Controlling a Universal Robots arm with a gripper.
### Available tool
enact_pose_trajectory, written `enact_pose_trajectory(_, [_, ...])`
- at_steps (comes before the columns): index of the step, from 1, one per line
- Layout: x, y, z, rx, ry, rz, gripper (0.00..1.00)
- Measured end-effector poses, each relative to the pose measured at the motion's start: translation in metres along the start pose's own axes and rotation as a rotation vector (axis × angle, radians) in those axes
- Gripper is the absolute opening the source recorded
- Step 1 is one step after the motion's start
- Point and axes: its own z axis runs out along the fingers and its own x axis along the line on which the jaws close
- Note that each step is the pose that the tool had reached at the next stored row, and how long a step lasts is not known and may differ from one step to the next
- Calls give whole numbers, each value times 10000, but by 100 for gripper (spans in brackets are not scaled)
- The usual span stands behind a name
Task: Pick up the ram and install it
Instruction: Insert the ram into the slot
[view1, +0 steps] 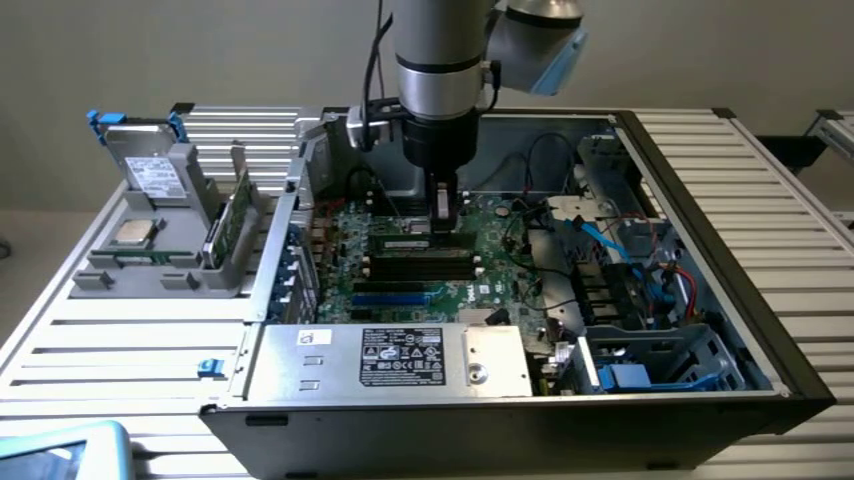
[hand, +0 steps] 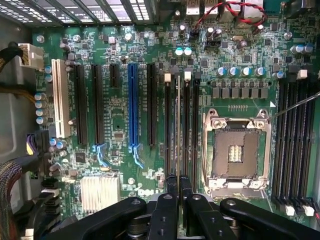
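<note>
Black fingers (hand: 167, 205) are grasping the thin green ram stick (hand: 178, 125) — seating it edge-on into the green motherboard (hand: 120, 125), likely needing straight alignment.

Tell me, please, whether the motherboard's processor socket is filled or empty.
Empty: the processor socket shows a bare dark bed inside its metal frame, no chip.

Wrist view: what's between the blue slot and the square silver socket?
In the wrist view: a black slot, then black memory slots with the ram edge-on among them.
</note>
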Motion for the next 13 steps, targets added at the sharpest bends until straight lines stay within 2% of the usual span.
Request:
enact_pose_trajectory(3, [0,2,36,0,1,0,13])
enact_pose_trajectory(13, [12,2,51,1,0,-1,13])
